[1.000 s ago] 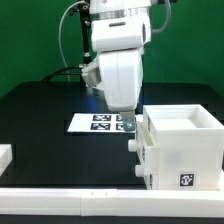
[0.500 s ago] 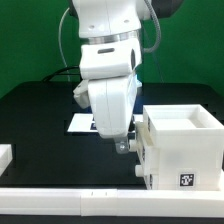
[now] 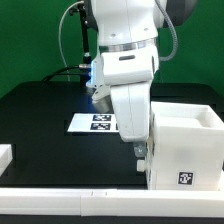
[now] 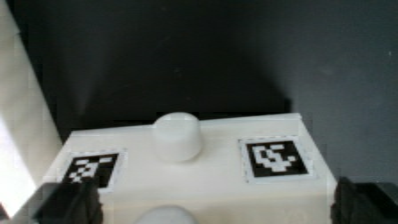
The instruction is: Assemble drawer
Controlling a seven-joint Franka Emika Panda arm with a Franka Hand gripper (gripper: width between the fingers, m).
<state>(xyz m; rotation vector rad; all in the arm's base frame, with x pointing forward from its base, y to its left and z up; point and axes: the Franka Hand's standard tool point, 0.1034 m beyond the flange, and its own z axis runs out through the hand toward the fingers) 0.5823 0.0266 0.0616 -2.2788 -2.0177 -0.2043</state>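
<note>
The white drawer [image 3: 190, 150] stands at the exterior view's right, a tag on its near face and its top open. My gripper [image 3: 140, 152] hangs low against the drawer's left face, mostly hidden by the arm. In the wrist view the drawer's front [image 4: 196, 160] fills the lower half, with two tags and a round knob [image 4: 175, 135]; a second knob [image 4: 169, 215] shows at the edge. My gripper [image 4: 214, 205] is open, its dark fingers [image 4: 57, 205] standing on either side of the front, holding nothing.
The marker board [image 3: 95, 122] lies on the black table behind the arm. A long white border rail [image 3: 80, 198] runs along the front edge. A small white piece [image 3: 5, 155] sits at the exterior view's far left.
The arm has shifted toward the exterior view's right and turned, bringing the gripper closer against the drawer's left face. The drawer has shifted slightly.
</note>
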